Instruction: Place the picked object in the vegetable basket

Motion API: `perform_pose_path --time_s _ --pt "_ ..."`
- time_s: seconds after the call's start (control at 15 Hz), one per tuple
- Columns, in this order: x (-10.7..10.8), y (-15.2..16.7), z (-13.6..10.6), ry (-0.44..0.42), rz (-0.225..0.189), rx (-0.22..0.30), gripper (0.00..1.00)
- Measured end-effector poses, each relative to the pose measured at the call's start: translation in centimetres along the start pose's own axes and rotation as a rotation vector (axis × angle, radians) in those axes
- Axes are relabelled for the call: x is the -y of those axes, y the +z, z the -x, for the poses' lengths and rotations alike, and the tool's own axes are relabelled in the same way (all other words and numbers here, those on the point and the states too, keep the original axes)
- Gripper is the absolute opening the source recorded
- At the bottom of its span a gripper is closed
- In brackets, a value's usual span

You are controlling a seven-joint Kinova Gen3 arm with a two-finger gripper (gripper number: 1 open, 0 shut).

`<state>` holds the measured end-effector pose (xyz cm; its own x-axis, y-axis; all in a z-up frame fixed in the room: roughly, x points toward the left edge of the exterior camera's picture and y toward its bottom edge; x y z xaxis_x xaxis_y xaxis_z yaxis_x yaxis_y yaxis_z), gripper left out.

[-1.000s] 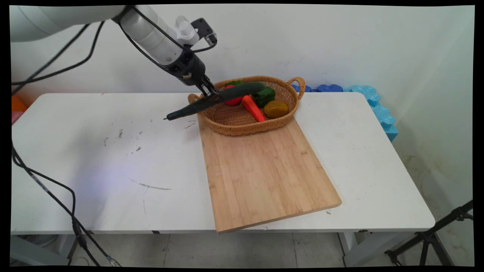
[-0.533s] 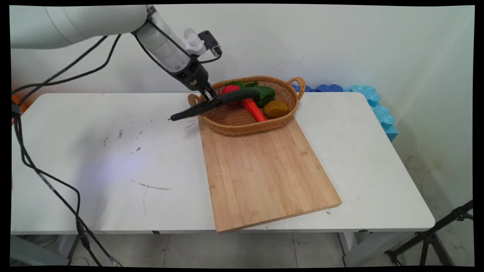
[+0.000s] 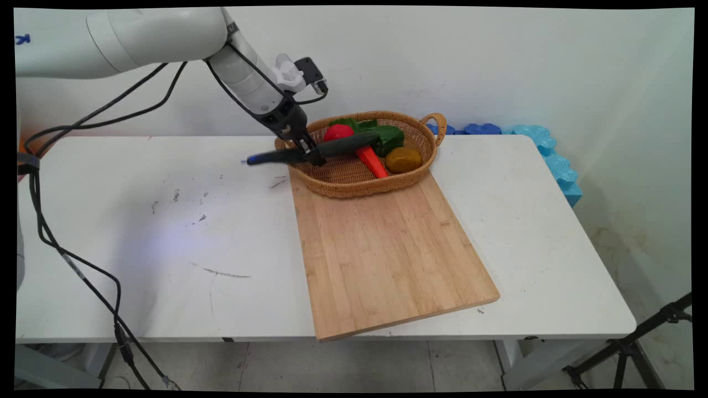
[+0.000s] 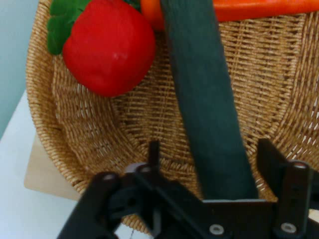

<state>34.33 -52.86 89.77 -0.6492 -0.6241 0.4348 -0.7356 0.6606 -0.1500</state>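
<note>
Cucumber (image 3: 343, 145) front and centre: we've got the long, dark green, smooth-skinned thing lying almost level across the left rim of the wicker basket (image 3: 354, 190). Its thin end pokes out over the white table (image 3: 138, 221) and its thicker end reaches in over the basket's contents. The black gripper (image 3: 310, 155) sits right on it at the rim, slanting down from the upper left. From the hand camera we see the cucumber (image 4: 204, 99) running straight up out of the gripper (image 4: 212, 154) across the tightly woven basket floor (image 4: 60, 144). The gripper is open and has let go of it. Round it we've got a plump, glossy red tomato with a green leafy top (image 4: 109, 50) just to one side, and a tapered orange carrot (image 3: 371, 160) under the cucumber's far end. Beyond those sit a blocky green pepper (image 3: 390, 137) and a rounded brown potato (image 3: 404, 159) by the right wall. The oval, two-handled basket stands on the far end of a pale, grained wooden cutting board (image 3: 381, 254).
</note>
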Motion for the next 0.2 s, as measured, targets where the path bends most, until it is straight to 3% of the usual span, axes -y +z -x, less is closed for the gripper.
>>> perform_pose_path --time_s 0.2 --pt "-0.18 0.01 0.11 0.011 0.004 -0.005 1.00"
